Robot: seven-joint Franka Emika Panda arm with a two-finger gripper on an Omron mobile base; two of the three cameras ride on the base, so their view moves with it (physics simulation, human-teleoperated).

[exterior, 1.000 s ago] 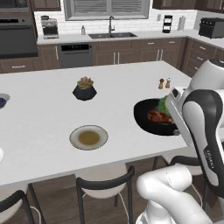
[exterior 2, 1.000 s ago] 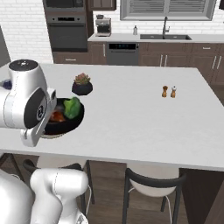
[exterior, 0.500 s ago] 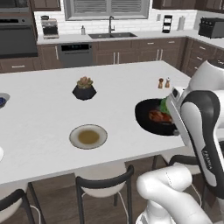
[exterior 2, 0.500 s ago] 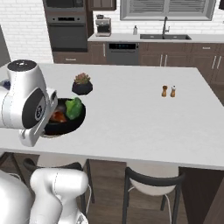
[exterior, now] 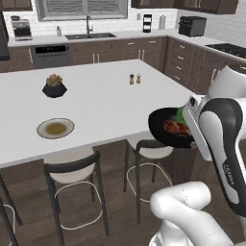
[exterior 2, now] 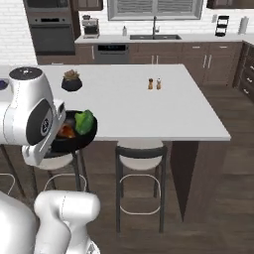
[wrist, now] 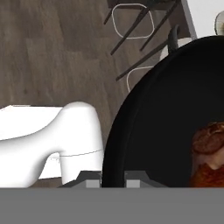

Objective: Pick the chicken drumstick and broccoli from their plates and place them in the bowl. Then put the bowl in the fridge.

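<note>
Stools (exterior: 146, 149) crowd below the bowl (exterior: 168, 127); floor beyond open

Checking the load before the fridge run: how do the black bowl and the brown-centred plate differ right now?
The black bowl is deep, glossy and held off the counter past its edge; the brown-centred plate is flat, pale-rimmed and lies on the counter. The bowl carries the broccoli and chicken drumstick; the plate carries no food. Both are round.
</note>
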